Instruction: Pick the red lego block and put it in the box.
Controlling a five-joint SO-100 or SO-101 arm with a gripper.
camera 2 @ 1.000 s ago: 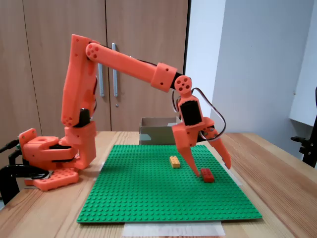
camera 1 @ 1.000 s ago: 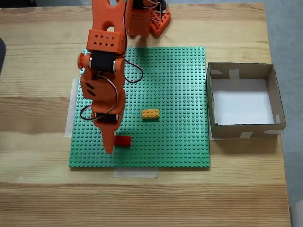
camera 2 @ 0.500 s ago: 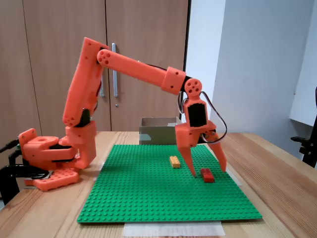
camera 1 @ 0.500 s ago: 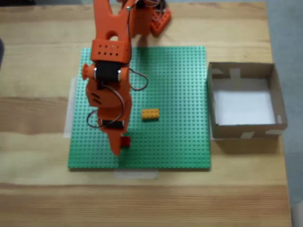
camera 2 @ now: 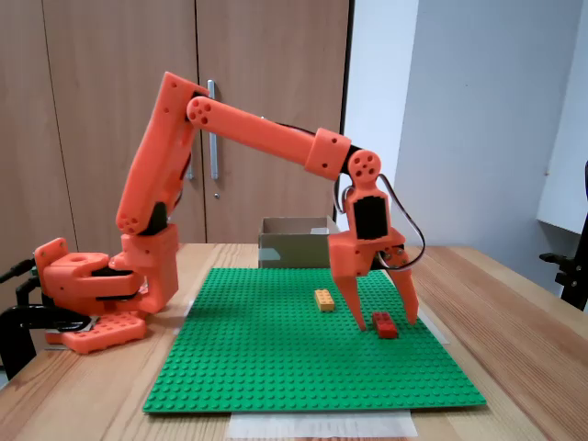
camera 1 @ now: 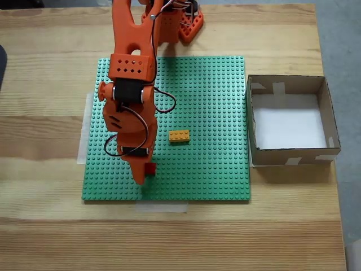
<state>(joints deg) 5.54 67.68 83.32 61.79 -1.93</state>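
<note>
The red lego block [camera 1: 150, 168] lies on the green baseplate [camera 1: 214, 90], half covered by the arm in the overhead fixed view. In the side fixed view the block [camera 2: 386, 327] sits between the two spread fingers of my orange gripper [camera 2: 385, 319]. The tips stand down at plate level on either side of it, apart from it. My gripper [camera 1: 142, 170] is open and holds nothing. The box [camera 1: 290, 121] stands to the right of the plate, brown cardboard with a white bottom and nothing in it. From the side, the box [camera 2: 294, 241] shows behind the arm.
A yellow-orange brick [camera 1: 179, 136] sits on the baseplate a little right of and above the gripper, and the side view has that yellow-orange brick [camera 2: 324, 299] left of the red one. The arm's base [camera 2: 92, 289] stands at the plate's far edge. Wooden table [camera 1: 45, 226] surrounds the plate.
The arm has reached further out and shifted right in the overhead view. The gripper has come down over the red block, and its fingers now straddle it with a narrower gap.
</note>
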